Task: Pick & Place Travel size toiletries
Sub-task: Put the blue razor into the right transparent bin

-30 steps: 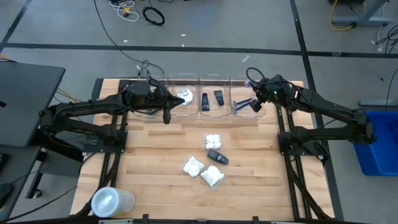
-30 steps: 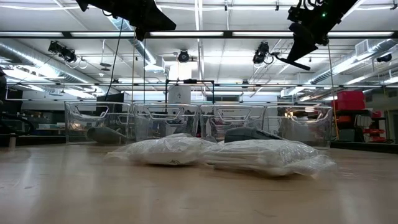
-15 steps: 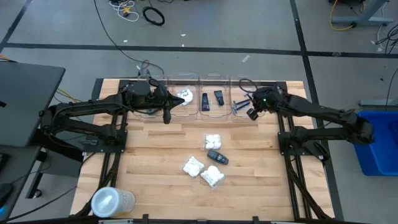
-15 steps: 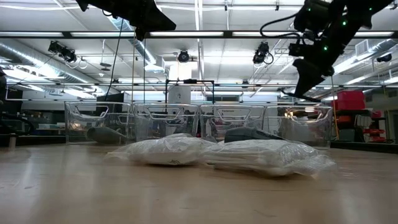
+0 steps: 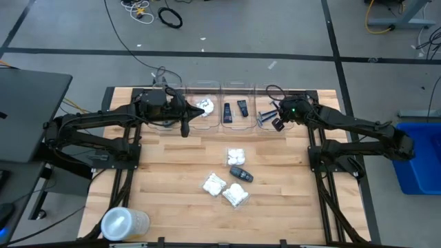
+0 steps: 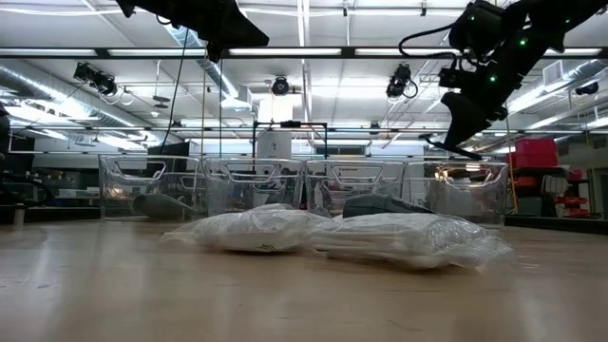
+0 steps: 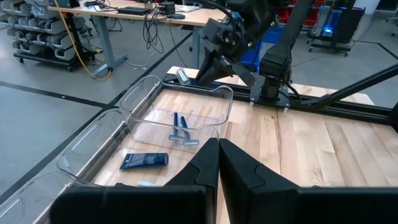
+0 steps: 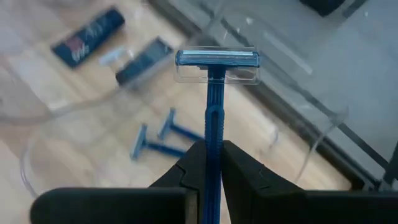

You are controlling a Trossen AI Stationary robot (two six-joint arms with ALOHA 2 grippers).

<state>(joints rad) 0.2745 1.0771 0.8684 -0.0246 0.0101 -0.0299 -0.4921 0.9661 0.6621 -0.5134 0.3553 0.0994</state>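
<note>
My right gripper (image 5: 278,122) is shut on a thin blue razor (image 8: 214,87) and hovers over the rightmost clear bin (image 5: 270,117) at the table's far edge. Two blue razors (image 8: 157,140) lie in that bin. Black tubes (image 5: 234,109) lie in the bin beside it. My left gripper (image 5: 184,128) is shut and empty, held above the table near the left bins. On the wood, mid-table, lie three white crinkly packets (image 5: 236,155) (image 5: 213,184) (image 5: 235,195) and a dark grey oval case (image 5: 241,173). My right gripper pinches the razor's blue handle (image 8: 212,134) between its two fingers, which lie along the handle. The head (image 8: 216,59), under a clear cap, sticks out beyond the fingertips. The razor is lifted clear above the bin.
Several clear bins (image 5: 204,110) stand in a row along the far edge. A large translucent round container (image 5: 124,224) lies at the near left corner. In the low view the packets (image 6: 256,229) and the case (image 6: 380,204) lie in front of the bins. Bare wood spreads left and right of the packets.
My right gripper has come down toward the rightmost bin and shifted slightly toward the table's left, tipping its fingers downward. It has kept hold of the razor throughout.
</note>
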